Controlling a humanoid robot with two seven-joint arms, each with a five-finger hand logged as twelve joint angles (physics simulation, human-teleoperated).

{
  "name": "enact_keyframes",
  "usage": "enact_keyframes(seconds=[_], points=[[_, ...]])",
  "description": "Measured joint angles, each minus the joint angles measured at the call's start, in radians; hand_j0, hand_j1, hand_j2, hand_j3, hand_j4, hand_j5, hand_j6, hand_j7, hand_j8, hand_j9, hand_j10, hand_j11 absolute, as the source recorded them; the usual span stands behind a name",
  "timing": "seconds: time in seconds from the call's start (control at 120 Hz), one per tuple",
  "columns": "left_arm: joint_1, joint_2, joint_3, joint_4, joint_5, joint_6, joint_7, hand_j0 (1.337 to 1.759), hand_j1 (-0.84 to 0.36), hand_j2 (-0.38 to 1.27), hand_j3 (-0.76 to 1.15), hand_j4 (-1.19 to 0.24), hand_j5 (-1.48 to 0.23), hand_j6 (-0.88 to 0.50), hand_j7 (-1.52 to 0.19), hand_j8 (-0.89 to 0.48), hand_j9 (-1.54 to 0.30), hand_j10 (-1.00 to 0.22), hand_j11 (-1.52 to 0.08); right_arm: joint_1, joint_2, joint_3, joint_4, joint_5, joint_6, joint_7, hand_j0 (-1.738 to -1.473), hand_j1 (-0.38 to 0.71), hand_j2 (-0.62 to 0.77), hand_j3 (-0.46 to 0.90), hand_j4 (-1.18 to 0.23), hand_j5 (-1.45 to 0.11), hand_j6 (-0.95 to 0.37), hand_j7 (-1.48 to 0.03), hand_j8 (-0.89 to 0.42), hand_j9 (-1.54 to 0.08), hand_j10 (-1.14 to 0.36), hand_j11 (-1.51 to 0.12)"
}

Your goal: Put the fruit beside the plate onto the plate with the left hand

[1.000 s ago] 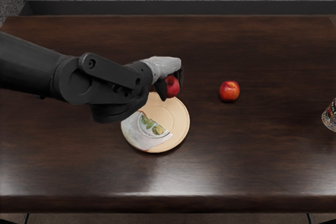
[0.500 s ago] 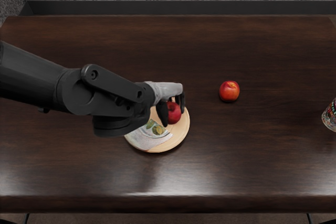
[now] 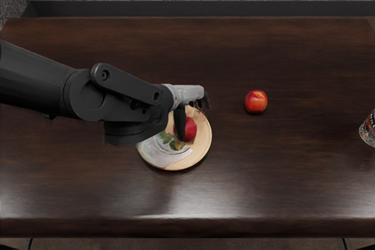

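A small red fruit (image 3: pixel 190 130) lies on the tan plate (image 3: pixel 201 146), on its right half, beside a green-and-white picture printed on the plate. My left hand (image 3: pixel 193 114) hovers just over it, its arm reaching in from the left. The fingers (image 3: pixel 203 103) are lifted and spread clear of the fruit, while the dark thumb (image 3: pixel 180 123) hangs down at the fruit's left side, so the hand is open. My forearm hides the plate's left rim. The right hand is out of view.
A second red-orange fruit (image 3: pixel 255 101) sits on the dark wooden table (image 3: pixel 281 168), to the right of the plate. A labelled jar (image 3: pixel 368 128) is cut off by the right edge. A dark wall strip runs along the table's far edge.
My left hand carried the red fruit down and toward me onto the plate, then its fingers lifted off it. The fruit now rests on the plate.
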Motion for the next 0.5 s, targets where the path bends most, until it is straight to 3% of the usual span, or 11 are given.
enact_keyframes(seconds=[0.242,0.325,0.5], points=[[0.030,0.145,-0.155,0.010,0.003,-0.014,0.000,1.658,0.02,0.06,0.00,-0.28,-0.37,-0.27,-0.36,-0.27,-0.36,-0.28,-0.36,0.000,0.000,0.000,0.000,0.000,0.000,0.000,-1.658,-0.31,-0.01,0.00,-0.03,-0.04,-0.03,-0.04,-0.03,-0.04,-0.03,-0.04],[0.105,0.327,-0.226,0.011,0.003,-0.088,0.000,1.658,0.03,0.06,0.00,-0.27,-0.35,-0.26,-0.35,-0.26,-0.35,-0.27,-0.35,0.000,0.000,0.000,0.000,0.000,0.000,0.000,-1.658,-0.31,-0.01,0.00,-0.03,-0.04,-0.03,-0.04,-0.03,-0.04,-0.03,-0.04],[0.286,0.805,-0.377,0.010,-0.005,-0.379,0.000,1.658,0.04,0.05,0.00,-0.26,-0.34,-0.26,-0.34,-0.26,-0.34,-0.26,-0.34,0.000,0.000,0.000,0.000,0.000,0.000,0.000,-1.658,-0.31,-0.01,0.00,-0.03,-0.04,-0.03,-0.04,-0.03,-0.04,-0.03,-0.04]])
